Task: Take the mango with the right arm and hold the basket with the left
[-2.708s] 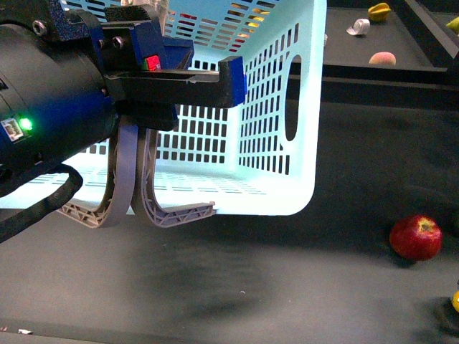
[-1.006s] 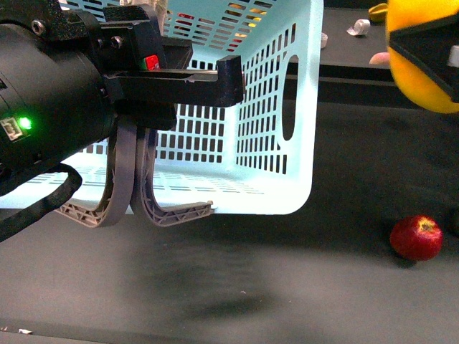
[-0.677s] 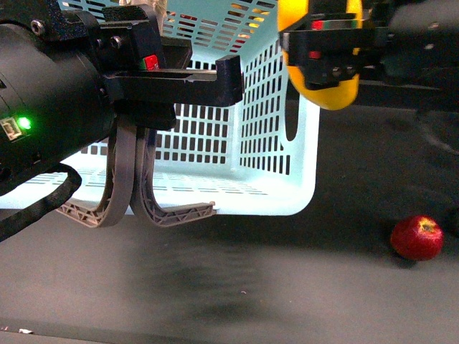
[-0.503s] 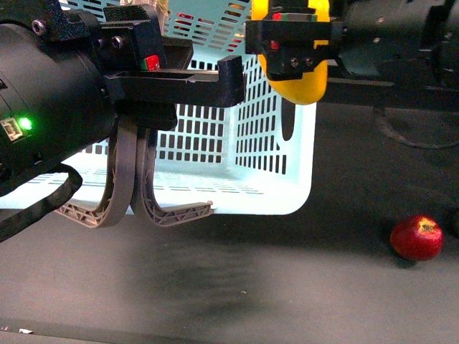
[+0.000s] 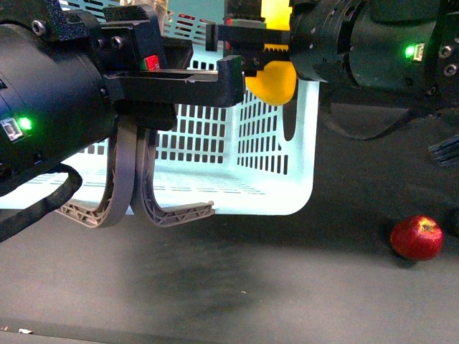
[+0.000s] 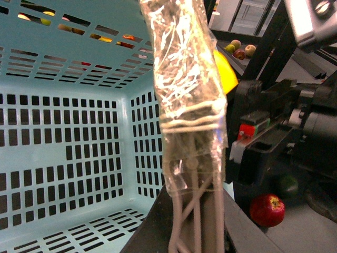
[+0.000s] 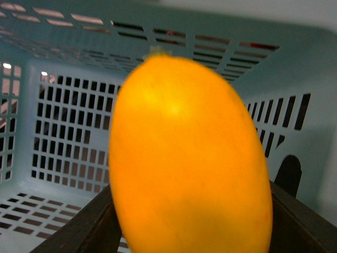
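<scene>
The light turquoise basket (image 5: 272, 179) is tipped up, its open side facing me. My left gripper (image 5: 143, 107) is shut, its two grey-brown fingers wrapped in clear film (image 6: 192, 132) in the left wrist view. My right gripper (image 5: 247, 46) is shut on the golden yellow mango (image 5: 272, 79), held high at the basket's upper right rim. In the right wrist view the mango (image 7: 189, 168) fills the middle between the dark fingers (image 7: 79, 232), with the basket's slotted inside (image 7: 52, 121) behind it. The left wrist view shows only a sliver of the mango (image 6: 224, 74).
A red apple (image 5: 416, 237) lies on the dark table to the right of the basket and shows in the left wrist view (image 6: 267, 209), with a dark green round thing (image 6: 288, 185) beside it. More fruit (image 6: 239, 50) sits on a shelf behind.
My right arm has carried the mango leftward from the right edge of the front view to the basket's upper right rim. The left arm, basket and apple have not moved.
</scene>
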Controlling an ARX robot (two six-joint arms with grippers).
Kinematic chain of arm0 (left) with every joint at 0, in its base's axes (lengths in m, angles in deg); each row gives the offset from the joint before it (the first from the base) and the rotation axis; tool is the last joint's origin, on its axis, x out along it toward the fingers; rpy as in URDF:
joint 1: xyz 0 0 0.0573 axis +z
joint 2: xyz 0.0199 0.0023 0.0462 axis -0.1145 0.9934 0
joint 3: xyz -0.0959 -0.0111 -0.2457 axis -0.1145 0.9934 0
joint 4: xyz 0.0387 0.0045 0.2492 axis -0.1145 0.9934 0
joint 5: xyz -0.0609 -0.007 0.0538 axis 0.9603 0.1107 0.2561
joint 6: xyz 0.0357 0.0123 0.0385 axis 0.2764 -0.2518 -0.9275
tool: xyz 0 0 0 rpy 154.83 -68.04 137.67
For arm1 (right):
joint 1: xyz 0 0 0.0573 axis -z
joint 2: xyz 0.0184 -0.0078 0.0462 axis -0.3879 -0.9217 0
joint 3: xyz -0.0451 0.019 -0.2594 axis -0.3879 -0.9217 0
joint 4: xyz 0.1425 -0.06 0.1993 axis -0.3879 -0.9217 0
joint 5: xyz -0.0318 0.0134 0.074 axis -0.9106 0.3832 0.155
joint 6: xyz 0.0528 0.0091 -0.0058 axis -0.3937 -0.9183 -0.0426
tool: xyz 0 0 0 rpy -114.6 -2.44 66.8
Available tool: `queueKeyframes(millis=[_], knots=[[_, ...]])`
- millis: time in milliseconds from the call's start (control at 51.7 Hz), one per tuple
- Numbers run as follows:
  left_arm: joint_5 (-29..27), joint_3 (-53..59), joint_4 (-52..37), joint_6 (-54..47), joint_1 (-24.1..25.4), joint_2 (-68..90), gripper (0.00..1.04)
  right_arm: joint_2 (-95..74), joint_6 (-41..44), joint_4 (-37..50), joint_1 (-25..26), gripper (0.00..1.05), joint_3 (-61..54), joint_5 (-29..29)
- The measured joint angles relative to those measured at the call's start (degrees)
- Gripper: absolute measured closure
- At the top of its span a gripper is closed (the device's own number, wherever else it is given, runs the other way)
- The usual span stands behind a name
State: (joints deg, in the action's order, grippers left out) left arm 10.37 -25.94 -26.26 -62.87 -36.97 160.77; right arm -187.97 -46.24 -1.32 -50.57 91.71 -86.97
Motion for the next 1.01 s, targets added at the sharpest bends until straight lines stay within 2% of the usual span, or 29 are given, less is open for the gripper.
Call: queueKeyframes(millis=[155,348,580,696,851,1006], knots=[[0.07,0.00,0.00,-0.15,0.00,0.00,0.98,3.30,-1.92,2.89,0.52,0.06,-1.99,-0.44],[0.09,0.20,0.28,0.42,-0.09,0.00,0.98,11.69,-3.34,4.66,2.91,0.08,-7.56,-0.63],[-0.28,0.20,0.28,0.20,-0.09,0.00,0.98,29.75,-5.22,2.93,10.34,0.08,-18.93,-0.96],[-0.15,0.20,0.28,0.13,-0.09,0.00,0.98,39.08,-4.98,1.22,13.94,0.08,-24.87,-3.82],[0.07,0.20,0.28,0.24,-0.09,0.00,0.98,52.39,-5.16,-3.96,18.93,0.08,-32.96,-4.33],[0.13,0.20,0.28,0.24,-0.11,0.00,0.98,63.47,-5.01,-11.54,21.62,0.08,-38.25,-5.57]])
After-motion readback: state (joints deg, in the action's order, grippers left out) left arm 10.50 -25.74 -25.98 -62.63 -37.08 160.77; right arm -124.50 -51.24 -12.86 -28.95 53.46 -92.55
